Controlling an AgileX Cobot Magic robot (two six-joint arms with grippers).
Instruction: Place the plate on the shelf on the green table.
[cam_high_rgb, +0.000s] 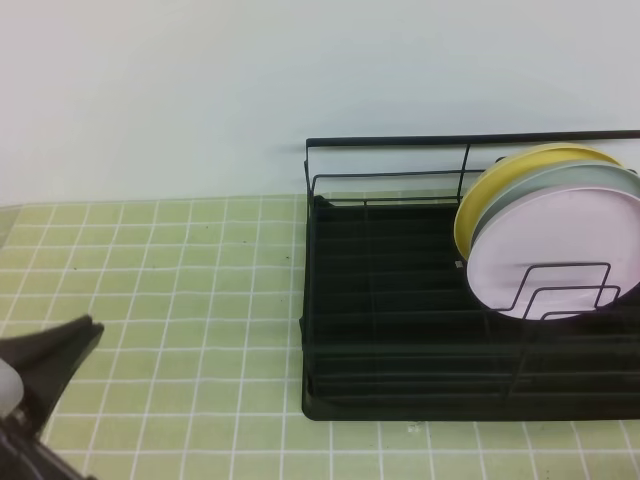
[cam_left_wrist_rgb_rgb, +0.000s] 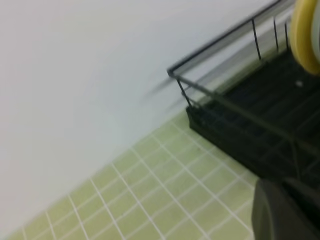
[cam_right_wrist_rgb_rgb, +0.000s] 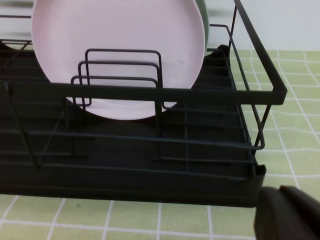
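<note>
Exterior high: the plate (cam_high_rgb: 555, 255) stands upright in the shelf (cam_high_rgb: 400, 400) on the green bench (cam_high_rgb: 180, 280), before the blue-green plate (cam_high_rgb: 560, 185) and yellow plate (cam_high_rgb: 500, 175). Left gripper (cam_high_rgb: 40, 380) low, jaws' state unclear.

Left wrist: blurred shelf corner, yellow plate's edge, bench and a dark jaw.

Right wrist: plate seated behind dividers (cam_right_wrist_rgb_rgb: 122, 75); a jaw seen at lower right. Judgement: withdraw clear of the wires

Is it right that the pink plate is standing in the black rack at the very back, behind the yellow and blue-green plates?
Not quite. The pink plate does stand in the black rack, but at the front of the stack, with the blue-green plate and the yellow plate behind it. The exterior high view shows this.
</note>
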